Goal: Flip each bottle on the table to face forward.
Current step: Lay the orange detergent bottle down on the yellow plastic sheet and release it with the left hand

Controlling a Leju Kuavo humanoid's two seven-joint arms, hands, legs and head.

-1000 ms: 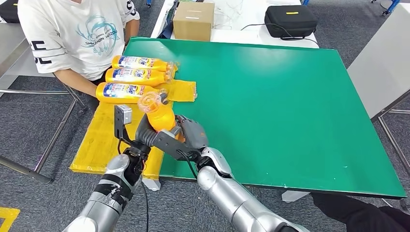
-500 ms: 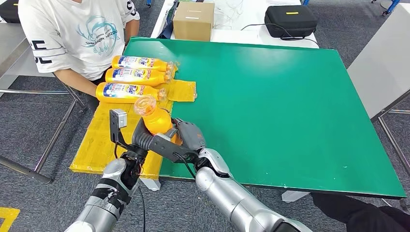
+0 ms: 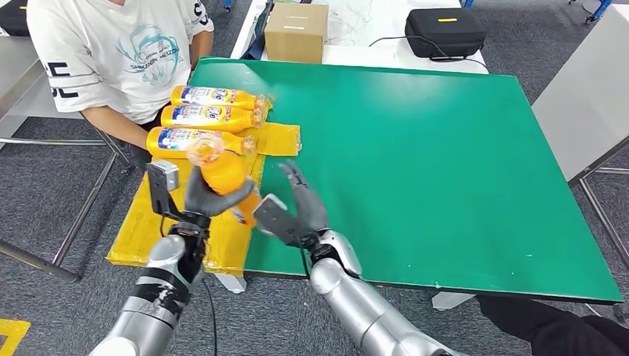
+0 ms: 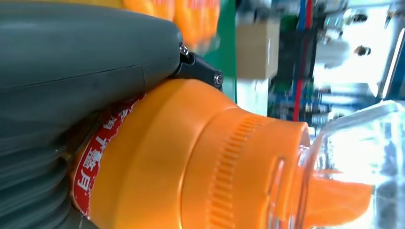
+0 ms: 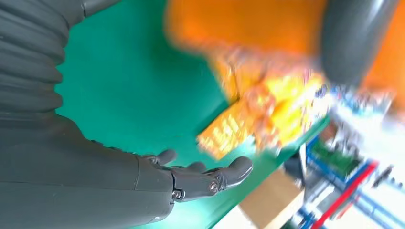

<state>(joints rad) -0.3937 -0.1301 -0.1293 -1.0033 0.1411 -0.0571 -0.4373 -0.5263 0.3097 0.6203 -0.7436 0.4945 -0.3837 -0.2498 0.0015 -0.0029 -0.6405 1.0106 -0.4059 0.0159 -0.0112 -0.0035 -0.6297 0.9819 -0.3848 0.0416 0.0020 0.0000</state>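
Head view: the left robot hand [image 3: 206, 199] is wrapped round an orange bottle [image 3: 222, 176], holding it up off the yellow mat [image 3: 148, 222] at the worktop's [image 3: 445, 163] left edge, the clear cap [image 3: 205, 149] tilted up and away from the robot; just beside it, the right robot hand [image 3: 297, 211] hangs over the green surface with its fingers spread and nothing in them, close to the bottle's lower end but apart from it; further along the mat, three more bottles [image 3: 215, 117] lie on their sides in a row, labels up, caps pointing toward the green; a person in a white T-shirt [image 3: 111, 52] sits right behind them, forearm near the closest one; a cardboard box [image 3: 297, 31] and a black case [image 3: 445, 31] sit on the pale table beyond the far edge.

Left wrist view: very close in; the grey forefinger curls behind the bottle's shoulder [image 4: 191, 157], a strip of red and white label [image 4: 98, 162] showing under it; the ribbed orange collar meets the transparent cap [image 4: 353, 162]; everything behind is blurred.

Right wrist view: the right robot hand's dark fingers [image 5: 210, 179] stretch out loosely over the green, holding nothing; the held bottle [image 5: 248, 28] is an orange blur, with a grey finger of the other hand [image 5: 353, 38] across it.
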